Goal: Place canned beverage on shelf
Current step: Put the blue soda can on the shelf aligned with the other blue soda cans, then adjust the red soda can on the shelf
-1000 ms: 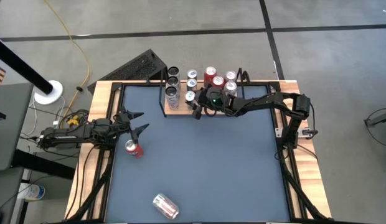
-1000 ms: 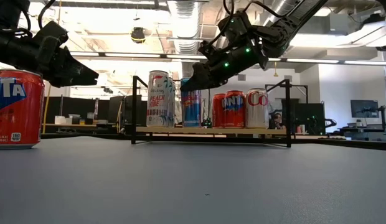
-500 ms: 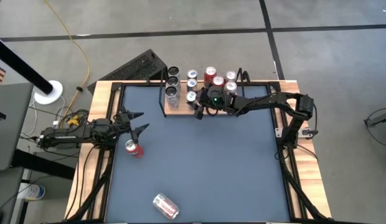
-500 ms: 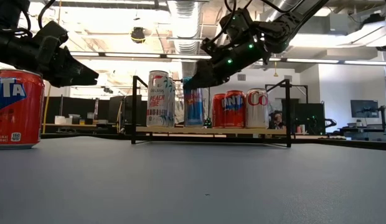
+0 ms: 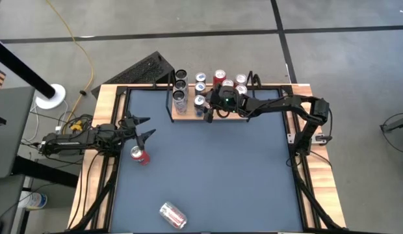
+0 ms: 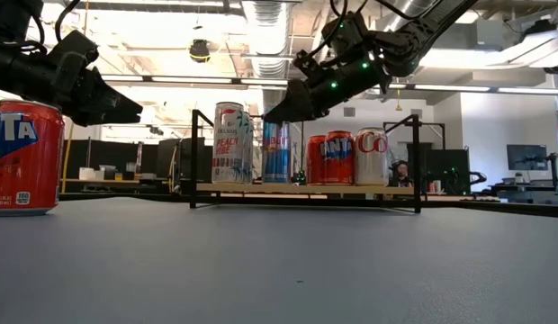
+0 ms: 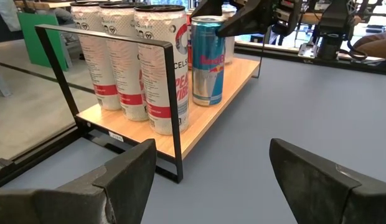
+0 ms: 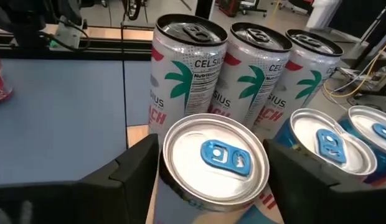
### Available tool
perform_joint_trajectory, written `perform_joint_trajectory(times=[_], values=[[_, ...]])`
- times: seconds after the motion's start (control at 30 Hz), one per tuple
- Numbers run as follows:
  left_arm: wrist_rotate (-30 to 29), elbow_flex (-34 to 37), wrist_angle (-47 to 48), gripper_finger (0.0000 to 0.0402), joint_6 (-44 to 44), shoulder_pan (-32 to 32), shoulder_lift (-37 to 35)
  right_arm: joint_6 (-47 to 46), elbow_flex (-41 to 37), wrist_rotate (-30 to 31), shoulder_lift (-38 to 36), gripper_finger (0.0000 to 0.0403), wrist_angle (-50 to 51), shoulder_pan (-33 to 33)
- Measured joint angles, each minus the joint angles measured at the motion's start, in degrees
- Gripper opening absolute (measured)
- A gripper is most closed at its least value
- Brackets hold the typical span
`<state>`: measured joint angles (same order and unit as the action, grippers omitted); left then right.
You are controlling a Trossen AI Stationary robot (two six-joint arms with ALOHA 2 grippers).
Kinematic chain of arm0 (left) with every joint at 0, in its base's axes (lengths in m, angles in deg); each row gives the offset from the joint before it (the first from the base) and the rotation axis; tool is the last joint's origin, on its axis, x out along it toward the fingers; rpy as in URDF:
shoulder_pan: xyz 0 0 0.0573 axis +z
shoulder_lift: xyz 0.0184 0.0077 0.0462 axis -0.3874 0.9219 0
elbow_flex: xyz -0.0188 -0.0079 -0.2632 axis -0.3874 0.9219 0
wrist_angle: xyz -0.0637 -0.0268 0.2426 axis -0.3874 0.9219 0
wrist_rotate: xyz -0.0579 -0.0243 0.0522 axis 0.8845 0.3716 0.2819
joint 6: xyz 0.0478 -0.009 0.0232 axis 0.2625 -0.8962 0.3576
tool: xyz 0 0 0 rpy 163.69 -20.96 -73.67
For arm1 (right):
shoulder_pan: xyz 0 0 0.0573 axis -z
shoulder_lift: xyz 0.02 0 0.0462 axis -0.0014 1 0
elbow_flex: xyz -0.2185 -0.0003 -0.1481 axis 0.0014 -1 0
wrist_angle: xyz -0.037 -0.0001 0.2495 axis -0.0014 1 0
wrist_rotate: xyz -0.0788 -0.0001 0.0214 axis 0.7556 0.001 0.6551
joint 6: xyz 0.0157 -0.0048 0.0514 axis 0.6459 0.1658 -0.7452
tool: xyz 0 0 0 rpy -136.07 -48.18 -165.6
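Right gripper (image 6: 281, 112) hovering just above the top of a blue-and-silver can (image 6: 276, 152), fingers spread wide to either side of its lid and gripping nothing. In the right wrist view, silver lid with blue tab (image 8: 215, 156) sitting between the 2 dark fingers (image 8: 127, 171), a gap showing on each side. Can standing upright on the shelf (image 5: 188, 114), at its front edge near the middle, per the high view. Just at 9 o'clock of it, 3 tall white Celsius cans (image 8: 190, 68) in a row running front to back at the shelf's left end. At 3 o'clock of the blue can, a red Fanta can (image 6: 330, 157) and a silver Coca-Cola can (image 6: 371, 156), also upright on the light-wood board.

Left gripper (image 5: 142, 127) parked over the dark table (image 5: 214, 169) at its 9 o'clock side, fingers wide apart and empty. Upright red Fanta can (image 5: 140, 155) just at 6 o'clock of that gripper. 1 more can (image 5: 172, 214) lying on its side near the table's 6 o'clock edge, well apart from the rest.
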<state>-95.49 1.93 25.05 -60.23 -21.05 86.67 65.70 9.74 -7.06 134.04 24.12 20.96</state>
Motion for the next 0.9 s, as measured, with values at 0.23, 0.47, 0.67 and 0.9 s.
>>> perform_joint_trajectory(times=[0.23,0.47,0.67,0.9], values=[[0.0,0.01,-0.01,0.03,0.0,0.01,0.0,0.0,0.0,-0.92,0.31,0.0303,0.11,0.31],[-0.02,-0.01,0.0,0.03,0.0,0.02,0.0,1.37,0.0,0.23,-2.79,0.0318,1.24,0.23],[0.0,-0.01,0.0,0.03,0.0,0.02,0.0,2.2,0.0,0.37,-11.49,0.0318,8.27,0.1],[-0.02,-0.01,0.0,0.03,0.0,0.01,0.0,-5.39,0.07,0.42,-23.2,0.0318,28.29,1.75]])
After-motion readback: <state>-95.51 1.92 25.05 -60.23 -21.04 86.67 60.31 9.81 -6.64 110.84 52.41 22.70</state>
